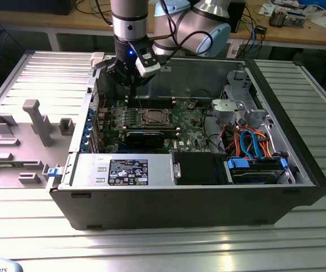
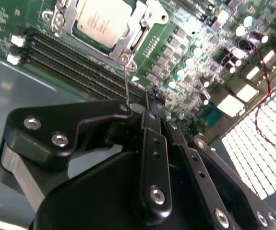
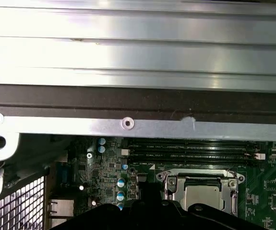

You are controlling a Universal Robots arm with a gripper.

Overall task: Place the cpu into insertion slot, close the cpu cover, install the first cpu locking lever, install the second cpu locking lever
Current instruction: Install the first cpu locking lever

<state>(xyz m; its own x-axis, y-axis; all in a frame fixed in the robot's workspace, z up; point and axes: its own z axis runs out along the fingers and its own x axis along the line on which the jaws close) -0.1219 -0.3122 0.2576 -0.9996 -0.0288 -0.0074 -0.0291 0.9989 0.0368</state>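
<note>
The cpu (image 2: 102, 19) lies flat in the insertion slot (image 1: 153, 118) on the green motherboard, its silver top also showing in the first wrist view (image 3: 202, 197). The cpu cover (image 2: 145, 21) lies down around the chip as a silvery frame. A thin wire locking lever (image 2: 126, 81) stands up from the socket's corner, right beside my black gripper (image 2: 152, 98). The fingers look shut, with the lever alongside them and not between them. In the exterior view the gripper (image 1: 130, 93) hangs inside the case, just behind the socket toward the exterior view's left.
Long memory slots (image 3: 190, 151) run beside the socket. A black graphics card (image 1: 145, 137), a power supply (image 1: 126, 170) and a drive cage with blue and orange cables (image 1: 253, 144) sit inside the case. A grey fixture tray (image 1: 26, 136) lies outside.
</note>
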